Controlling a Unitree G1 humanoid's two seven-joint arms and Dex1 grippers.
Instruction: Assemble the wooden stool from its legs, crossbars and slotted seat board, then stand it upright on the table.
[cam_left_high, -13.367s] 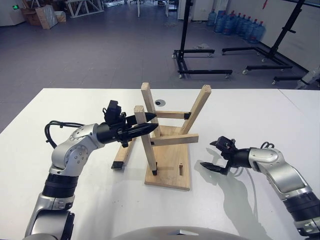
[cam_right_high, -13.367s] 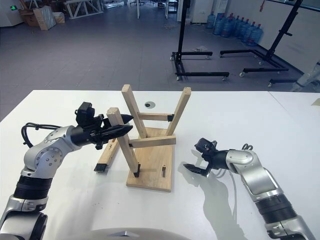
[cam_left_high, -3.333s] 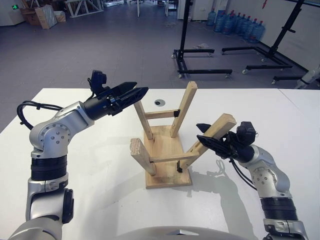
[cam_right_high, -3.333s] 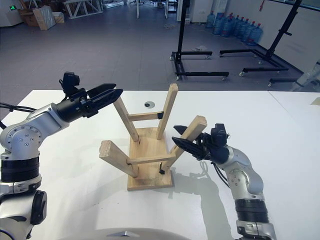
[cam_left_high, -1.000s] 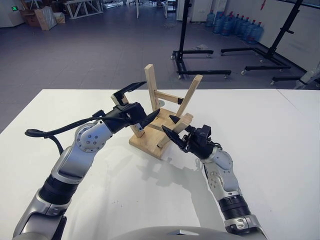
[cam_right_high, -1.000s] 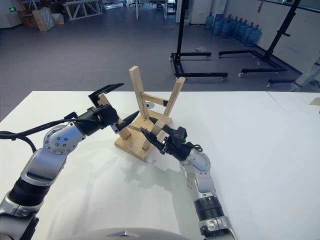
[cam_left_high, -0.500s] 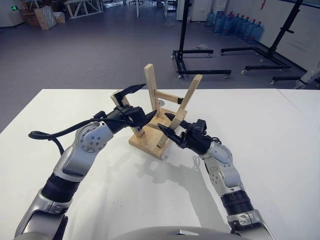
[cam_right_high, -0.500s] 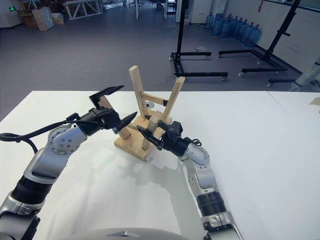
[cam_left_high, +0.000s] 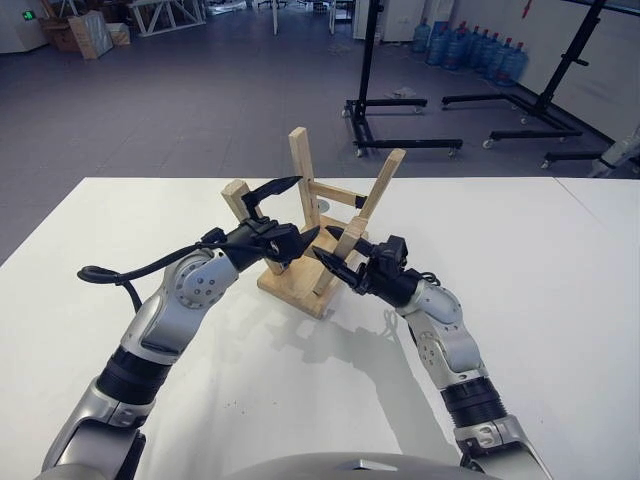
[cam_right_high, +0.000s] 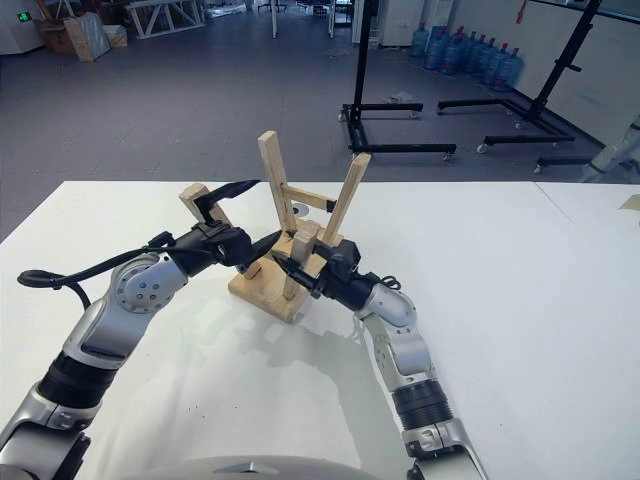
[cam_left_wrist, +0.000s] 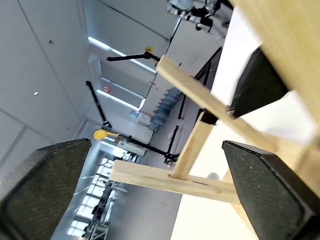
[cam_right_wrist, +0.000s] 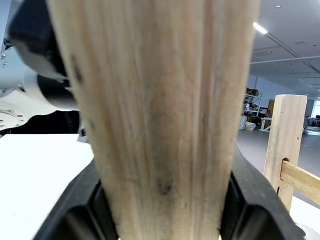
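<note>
1. While the stool (cam_left_high: 318, 262) sits legs-up, tilted, on the table (cam_left_high: 560, 300) at frame centre, the left gripper (cam_left_high: 306, 207) has its fingers spread apart beside the left leg (cam_left_high: 236, 195);
2. right gripper (cam_left_high: 338, 258) clamped on the near leg (cam_right_wrist: 160, 125).

Upturned stool (cam_left_high: 297, 288) on the table (cam_left_high: 560, 300), left gripper (cam_left_high: 290, 213) at its left, right gripper (cam_left_high: 334, 256) on its front leg (cam_left_high: 351, 235)

Pale wooden stool (cam_left_high: 335, 195) upside down on the table (cam_left_high: 560, 300), seat board (cam_left_high: 295, 291) down, four legs (cam_left_high: 302, 165) up
</note>
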